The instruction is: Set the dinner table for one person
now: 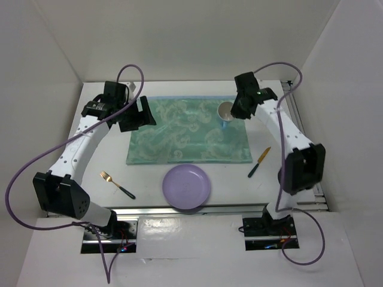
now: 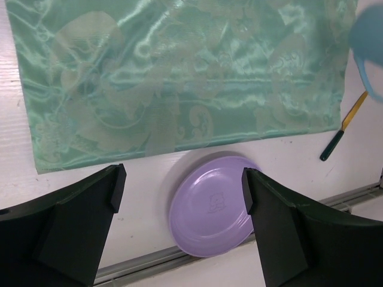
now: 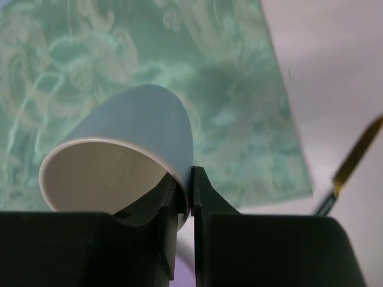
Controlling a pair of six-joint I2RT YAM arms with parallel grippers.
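My right claw (image 3: 190, 192) is clenched on the light blue ceramic cup with a cream inside (image 3: 128, 140). One finger sits inside the rim and the other outside, with the wall pinched between them. From overhead I see the cup over the far right corner of the green patterned satin placemat (image 1: 188, 133). Its base is clear of the cloth.

My left claw (image 2: 184, 182) is released, its jaws standing wide with nothing between them. In the overhead view it hangs over the placemat's far left corner.

The dinner table, a large flat white rectangular tabletop (image 1: 146, 173), carries everything. The placemat lies flat across its far middle. The round lilac plastic plate (image 1: 187, 186) rests on the bare tabletop right at the placemat's near edge, about centred between my two arms. It also shows between the left claw's fingers in that wrist view.

The fork with gold tines and a dark handle (image 1: 116, 184) lies slanted on the bare tabletop left of the plate, apart from it. The knife with a gold blade and a dark handle (image 1: 259, 162) lies slanted just off the placemat's near right corner, well apart from the plate.
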